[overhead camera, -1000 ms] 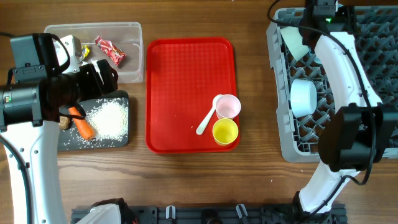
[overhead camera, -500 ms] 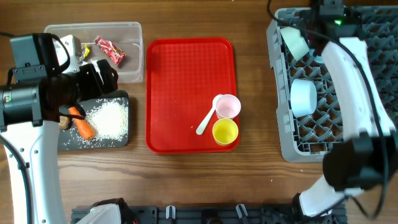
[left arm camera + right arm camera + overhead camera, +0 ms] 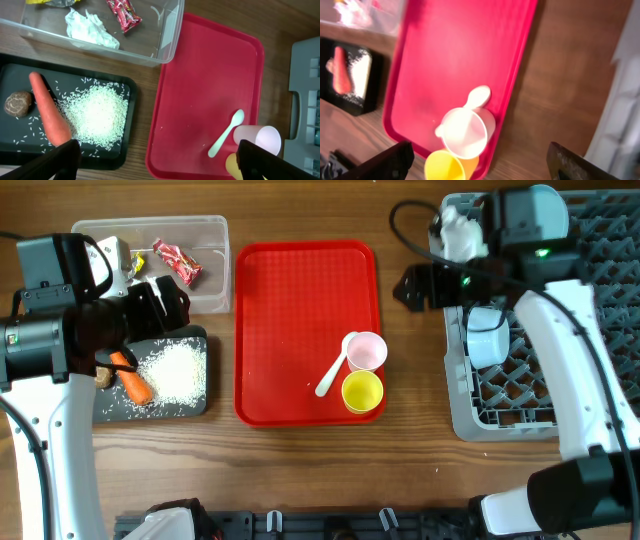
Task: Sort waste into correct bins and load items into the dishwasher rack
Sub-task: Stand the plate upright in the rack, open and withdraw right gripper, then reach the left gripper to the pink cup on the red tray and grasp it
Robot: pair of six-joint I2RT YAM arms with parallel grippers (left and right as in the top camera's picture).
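On the red tray (image 3: 300, 300) stand the pink cup (image 3: 367, 351) and the yellow cup (image 3: 362, 392), with the white spoon (image 3: 333, 370) leaning beside them. My right gripper (image 3: 405, 287) hovers open over the wood between the tray and the dishwasher rack (image 3: 500, 405); in its wrist view the pink cup (image 3: 467, 131) lies below the open gripper (image 3: 480, 165). A pale blue bowl (image 3: 488, 337) sits in the rack. My left gripper (image 3: 165, 300) is open above the bins. The clear tub (image 3: 205, 240) holds a red wrapper (image 3: 176, 262) and tissue (image 3: 92, 31). The black tray (image 3: 195, 405) holds the carrot (image 3: 132, 380), rice (image 3: 175, 372) and a brown lump (image 3: 103, 379).
Another pale dish (image 3: 460, 230) rests in the rack's back left corner, partly behind my right arm. Bare wood runs between the red tray and the rack and along the table's front edge.
My right arm has swung left out of the rack's back corner, and its gripper now hangs over the wood beside the red tray. The left arm has not moved.
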